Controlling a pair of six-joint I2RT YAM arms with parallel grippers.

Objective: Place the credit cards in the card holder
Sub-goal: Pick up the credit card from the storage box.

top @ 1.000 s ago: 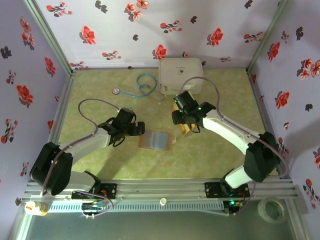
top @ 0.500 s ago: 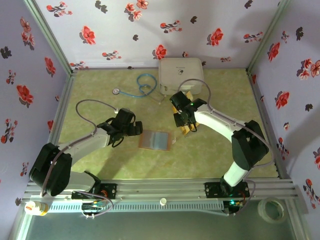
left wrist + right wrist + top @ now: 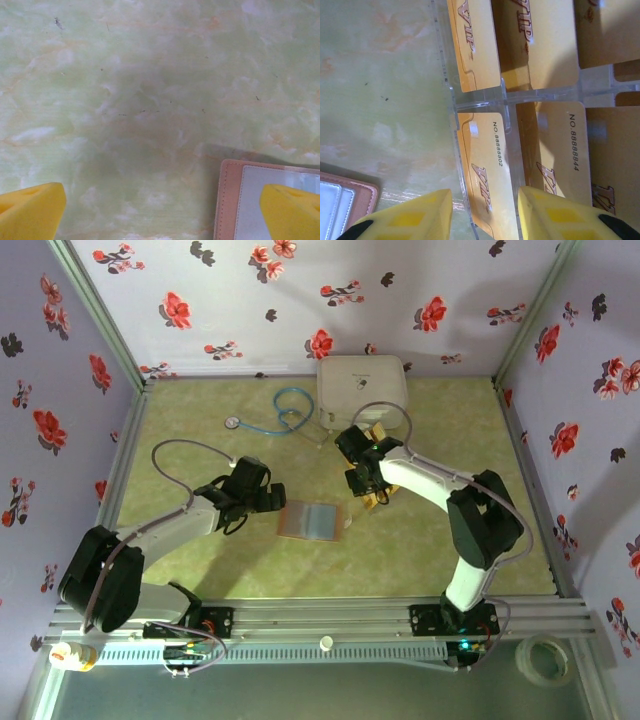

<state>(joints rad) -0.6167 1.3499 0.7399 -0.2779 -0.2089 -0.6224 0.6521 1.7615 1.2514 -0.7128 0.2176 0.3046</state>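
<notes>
Top, left-wrist and right-wrist views of a card transfer at the pick-up stage. The card holder lies opened flat on the table near its middle, pale lining up, with nothing pinning it down. The credit cards stand in the compartments of a clear plastic rack just right of the card holder and slightly farther back, in front of the white case. None of them can be seen in the card holder. The right gripper is lowered over the rack's near-left compartment. Its yellow jaws are partly apart, one on each side of the front card, and whether the pads already touch the card cannot be told. The left gripper hovers with its jaws spread wide over bare table at the card holder's left edge, gripping nothing. Judged hazards: the left-hand jaw sits close to the rack's clear outer wall, so a pinch could catch wall and card together and drag or tip the light rack. The thin, glossy card could slip or twist in the pads, or snag on the divider as it is lifted. The card behind could come up with it. Later, the loose card holder may slide under an inserting card, since nothing holds it.
</notes>
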